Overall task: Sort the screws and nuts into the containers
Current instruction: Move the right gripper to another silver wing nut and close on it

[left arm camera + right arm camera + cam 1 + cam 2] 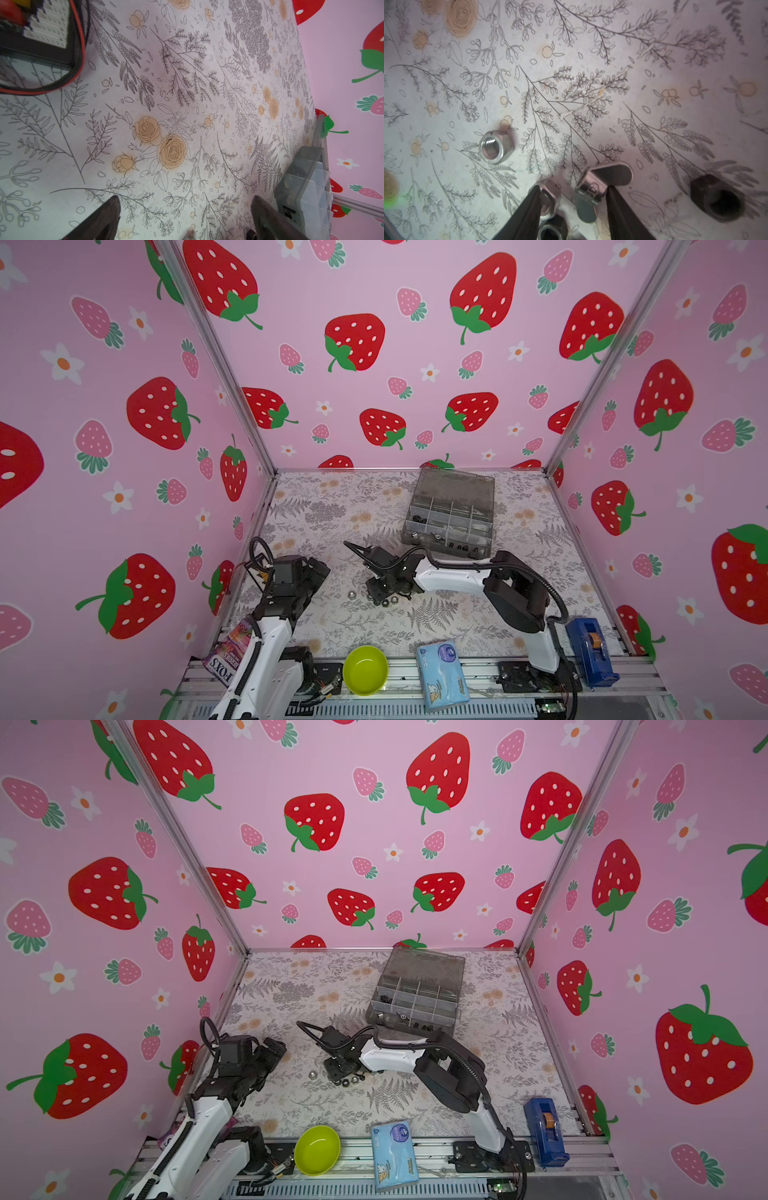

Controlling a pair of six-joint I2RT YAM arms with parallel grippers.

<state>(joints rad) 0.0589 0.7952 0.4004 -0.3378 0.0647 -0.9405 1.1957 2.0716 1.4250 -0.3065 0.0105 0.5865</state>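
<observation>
While the half-open right gripper (573, 188) straddles the silver wing nut (593, 191) on the floral mat (591, 52), well apart from the organizer box (457, 489), pickup appears in hand; closing must exclude the adjacent hex nut (550, 192).

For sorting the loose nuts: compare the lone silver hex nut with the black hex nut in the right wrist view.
The silver hex nut is bright and shiny; the black hex nut is dull and dark. The silver nut's threads show clearly; the black nut's bore is too dark to read. Both are six-sided and lie bore-up on the table, outside the fingers of the right gripper.
</observation>
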